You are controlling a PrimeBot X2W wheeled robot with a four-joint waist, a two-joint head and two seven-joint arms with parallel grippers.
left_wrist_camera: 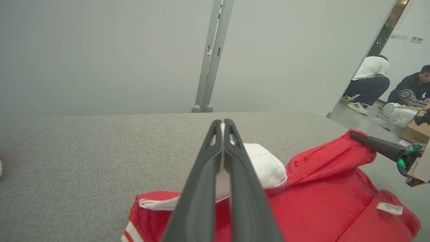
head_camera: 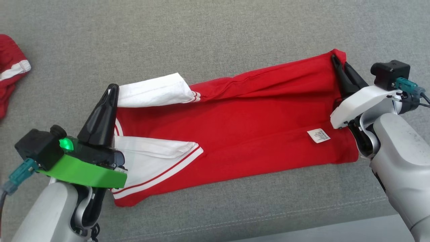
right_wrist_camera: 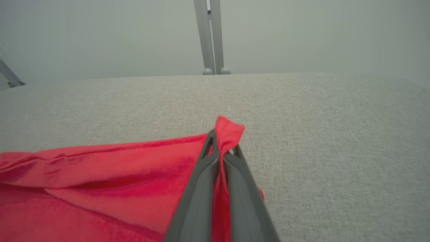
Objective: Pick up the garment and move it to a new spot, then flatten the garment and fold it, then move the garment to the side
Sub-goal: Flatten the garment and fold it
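The garment (head_camera: 242, 127) is red with white, red-striped sleeves and a white label, and lies stretched lengthwise across the grey cushioned surface (head_camera: 215, 37). My left gripper (head_camera: 113, 88) is shut on its left end, by the white sleeve. White cloth shows between the fingers in the left wrist view, where the left gripper (left_wrist_camera: 222, 122) stands over the garment (left_wrist_camera: 319, 201). My right gripper (head_camera: 336, 58) is shut on the garment's far right corner. The right wrist view shows that red corner sticking up past the right gripper (right_wrist_camera: 222, 143), with the garment (right_wrist_camera: 117, 168) spreading left.
Another red piece of clothing with a white stripe (head_camera: 10, 74) lies at the far left edge. The surface's front edge (head_camera: 336, 232) runs along the lower right. Behind it are a grey wall and a post (left_wrist_camera: 211, 57). Two people (left_wrist_camera: 369, 80) crouch beyond a doorway.
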